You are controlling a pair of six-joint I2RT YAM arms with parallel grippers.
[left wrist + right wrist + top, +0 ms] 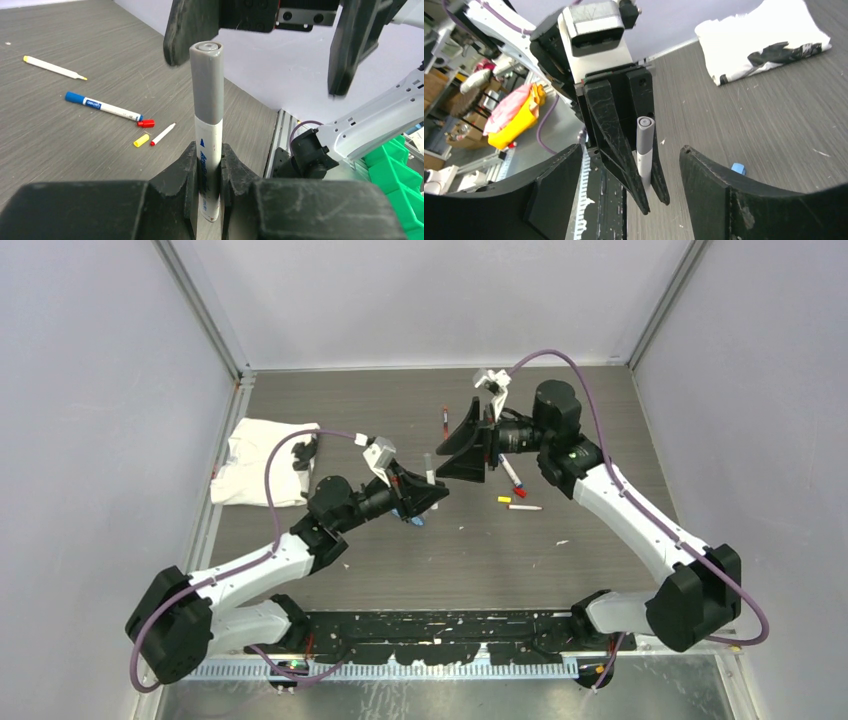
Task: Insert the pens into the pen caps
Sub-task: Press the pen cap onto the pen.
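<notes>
Jaws of the left end effector (207,157) are closed tight on the white barrel of one pen (205,145). The grip sits low on the barrel, so most of the pen stands out beyond the fingers. You will see a grey cap (206,75) seated over the far end of this pen.

The right end effector (440,453) has its jaws spread wide and holds nothing. It faces the left unit, with the capped end pointing toward the gap. It touches neither cap nor barrel. From these views you cannot settle whether the cap's end has passed between its fingertips.

Both units hang above the middle of the worktop (400,570). Lying on it you will find:
- a blue-ended pen (102,106) with a red cap (146,123) at its tip
- a yellow cap (141,140) just beside a short red-tipped pen (163,134)
- a yellow-tipped pen (54,68) farther off
</notes>
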